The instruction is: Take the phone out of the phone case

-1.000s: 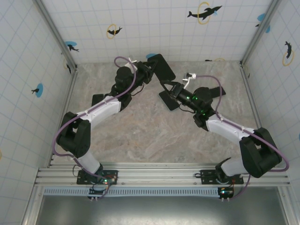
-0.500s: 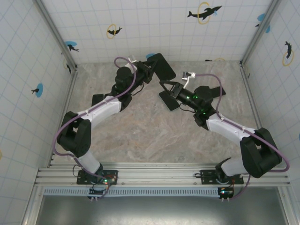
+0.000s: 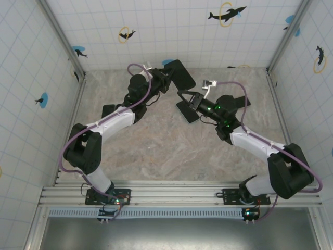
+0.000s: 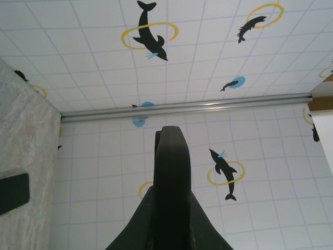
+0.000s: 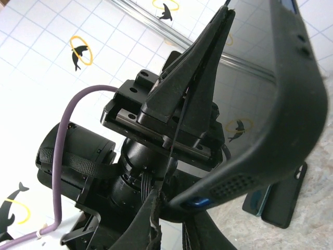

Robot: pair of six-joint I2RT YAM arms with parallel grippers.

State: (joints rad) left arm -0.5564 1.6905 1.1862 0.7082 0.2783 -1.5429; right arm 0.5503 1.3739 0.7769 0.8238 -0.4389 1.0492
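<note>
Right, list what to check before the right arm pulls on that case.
1. Left gripper shut on the phone case: ok.
2. Case held up off the table: ok.
3. Right gripper has a hold on the case's corner: cannot tell; its fingers sit right at that corner.
4. Phone inside the case: cannot tell; a glossy face shows within the rim in the right wrist view.
5. Table under the right gripper free: not ok; a dark flat slab lies there.

The phone case (image 3: 179, 74) hangs behind a slab (image 3: 188, 112) on the table (image 3: 156, 151).
</note>
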